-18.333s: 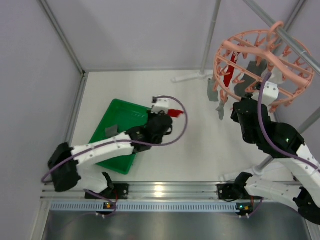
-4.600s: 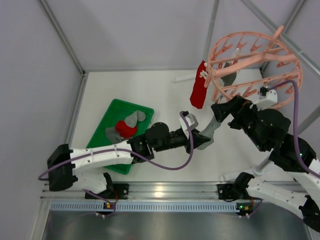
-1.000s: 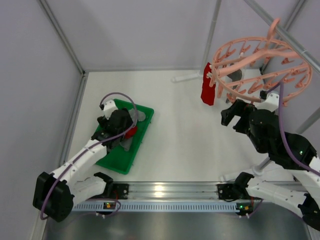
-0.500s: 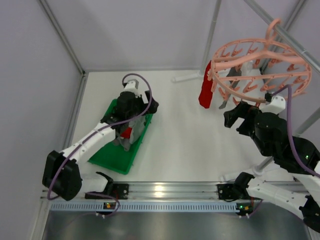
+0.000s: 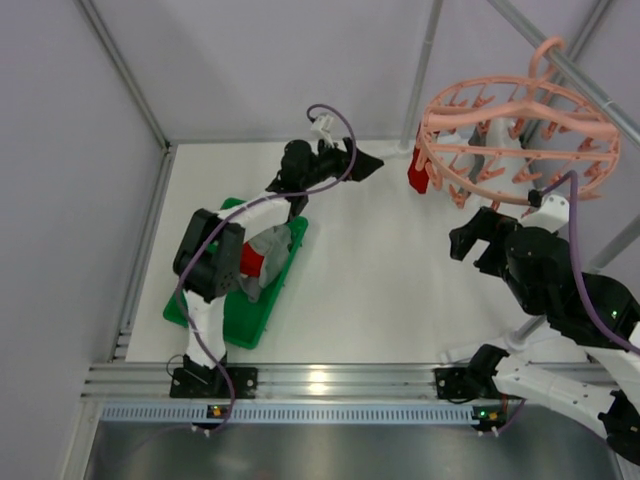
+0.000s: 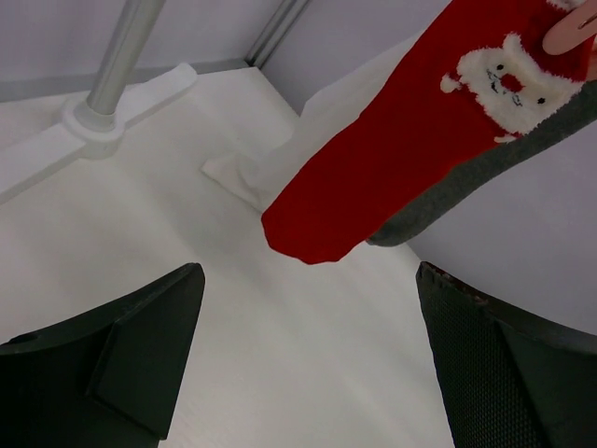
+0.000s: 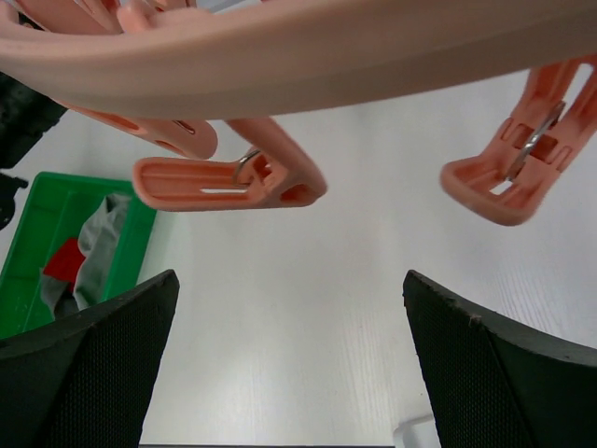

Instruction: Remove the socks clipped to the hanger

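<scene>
now, left tool (image 5: 366, 162): spread wide, empty, facing the red sock
red sock (image 6: 392, 159): clipped to hanger (image 7: 326, 42), hanging just beyond left tool; grey sock (image 6: 485, 173) behind it
right tool (image 7: 289, 280): spread wide, empty, below hanger clips (image 7: 233, 177)
tray (image 5: 200, 320): on counter (image 5: 380, 280), holds loose socks (image 5: 265, 250), grey and red

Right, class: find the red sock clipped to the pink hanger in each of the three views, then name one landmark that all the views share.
Top external: the red sock hangs at the left rim of the hanger, right of centre.
Left wrist: the red sock hangs in the upper right, Santa face showing.
Right wrist: not in it; the red fabric there lies in the green tray.
Shared landmark: the hanger, its clip or ring.
</scene>
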Robot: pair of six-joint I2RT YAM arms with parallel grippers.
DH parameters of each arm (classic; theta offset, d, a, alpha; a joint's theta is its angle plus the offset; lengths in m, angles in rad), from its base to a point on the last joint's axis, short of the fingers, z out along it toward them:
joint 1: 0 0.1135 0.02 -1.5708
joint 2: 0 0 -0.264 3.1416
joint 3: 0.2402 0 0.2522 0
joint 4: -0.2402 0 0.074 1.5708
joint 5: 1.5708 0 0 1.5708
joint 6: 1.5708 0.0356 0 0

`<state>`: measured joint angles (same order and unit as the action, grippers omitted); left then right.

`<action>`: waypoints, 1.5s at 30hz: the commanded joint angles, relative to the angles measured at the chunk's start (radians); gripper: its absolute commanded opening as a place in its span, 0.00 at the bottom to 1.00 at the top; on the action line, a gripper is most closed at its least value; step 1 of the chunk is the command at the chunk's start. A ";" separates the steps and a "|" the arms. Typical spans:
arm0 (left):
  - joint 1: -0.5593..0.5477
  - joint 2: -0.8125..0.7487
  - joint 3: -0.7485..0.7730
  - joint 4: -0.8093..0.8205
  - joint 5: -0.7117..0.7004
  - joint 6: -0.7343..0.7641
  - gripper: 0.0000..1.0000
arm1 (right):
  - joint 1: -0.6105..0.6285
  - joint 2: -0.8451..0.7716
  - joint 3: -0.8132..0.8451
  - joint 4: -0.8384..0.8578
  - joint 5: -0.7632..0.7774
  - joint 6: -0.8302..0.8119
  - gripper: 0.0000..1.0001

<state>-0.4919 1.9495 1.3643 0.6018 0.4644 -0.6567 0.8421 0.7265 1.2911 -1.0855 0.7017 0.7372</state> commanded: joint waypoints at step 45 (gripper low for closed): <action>-0.479 0.474 0.588 0.007 -1.121 0.414 0.98 | 0.006 0.008 0.056 -0.059 -0.002 0.033 1.00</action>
<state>-0.9504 2.4145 1.9072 0.6594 -0.3943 -0.3134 0.8421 0.7410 1.3075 -1.1236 0.6975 0.7616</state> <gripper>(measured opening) 0.985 0.993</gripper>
